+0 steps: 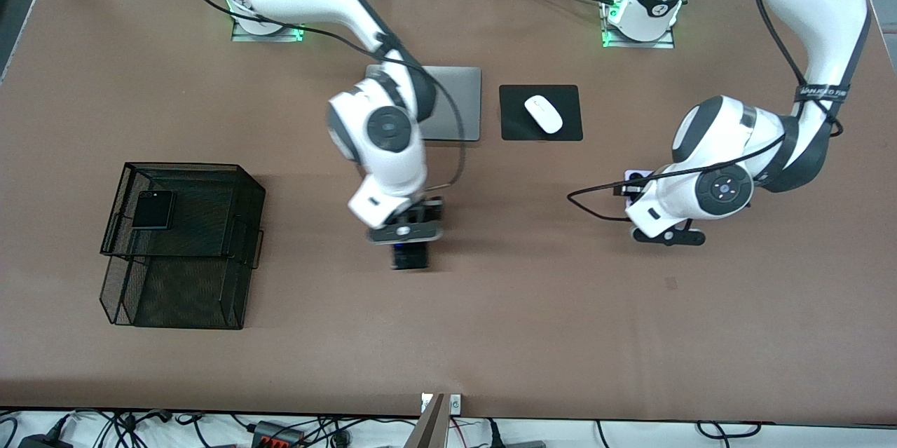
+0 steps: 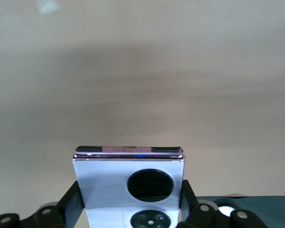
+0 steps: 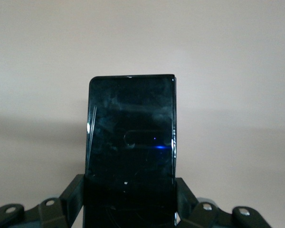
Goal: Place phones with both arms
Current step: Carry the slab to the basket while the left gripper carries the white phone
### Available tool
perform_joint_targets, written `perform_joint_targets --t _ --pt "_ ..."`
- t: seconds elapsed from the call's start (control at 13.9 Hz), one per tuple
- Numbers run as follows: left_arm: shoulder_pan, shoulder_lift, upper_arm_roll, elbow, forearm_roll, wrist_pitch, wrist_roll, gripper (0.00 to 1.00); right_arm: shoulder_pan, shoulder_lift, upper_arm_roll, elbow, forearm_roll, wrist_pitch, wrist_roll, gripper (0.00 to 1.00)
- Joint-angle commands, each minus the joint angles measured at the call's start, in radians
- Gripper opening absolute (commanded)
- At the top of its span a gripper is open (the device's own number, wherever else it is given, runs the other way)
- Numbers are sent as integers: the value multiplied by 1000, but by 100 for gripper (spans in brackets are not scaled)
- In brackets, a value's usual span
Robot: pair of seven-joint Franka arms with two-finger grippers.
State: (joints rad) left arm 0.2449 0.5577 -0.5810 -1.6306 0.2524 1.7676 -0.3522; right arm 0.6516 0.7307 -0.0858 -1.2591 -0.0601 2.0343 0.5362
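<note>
- phones are three in number: one small square black flip phone (image 1: 153, 209), one long slim black slab phone (image 1: 410, 256) and one small square lilac flip phone (image 1: 636, 175) with two black round lenses.
- wire basket (image 1: 183, 245), black and with two levels, stands on the worktop (image 1: 532, 308) toward the right arm's end; the black flip phone lies flat in its upper tray, the only thing inside that i can see.
- right claw (image 1: 408, 236) is clamped on the slab phone, over bare worktop near the middle; in the right wrist view the dark glass sticks out between the two black fingers (image 3: 76, 194).
- left claw (image 1: 641, 188) is clamped on the lilac flip phone, over bare worktop toward the left arm's end; the left wrist view shows its fingers (image 2: 73, 202) pressing on both side edges, lenses facing the camera.
- one silver laptop (image 1: 452, 103), closed, lies near the robot bases, partly covered by the right arm.
- one white mouse (image 1: 543, 113) rests on one black mouse pad (image 1: 515, 127), just beside the laptop.
</note>
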Motion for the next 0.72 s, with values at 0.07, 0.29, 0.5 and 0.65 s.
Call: perform_joint_targets --t 0.07,0.29,0.5,0.65 --pt "-134 174 1 202 -85 -22 -34 25 -110 -114 12 -103 -10 -147 -99 14" --pt "-278 292 20 314 -84 96 -172 25 -202 -221 11 -209 -12 -215 -232 14" --pt "-395 384 33 350 -84 298 -299 25 -309 -292 11 -230 -10 -330 -373 14" --pt "-440 427 43 351 -87 428 -346 25 -374 -316 11 -230 -10 -400 -430 14"
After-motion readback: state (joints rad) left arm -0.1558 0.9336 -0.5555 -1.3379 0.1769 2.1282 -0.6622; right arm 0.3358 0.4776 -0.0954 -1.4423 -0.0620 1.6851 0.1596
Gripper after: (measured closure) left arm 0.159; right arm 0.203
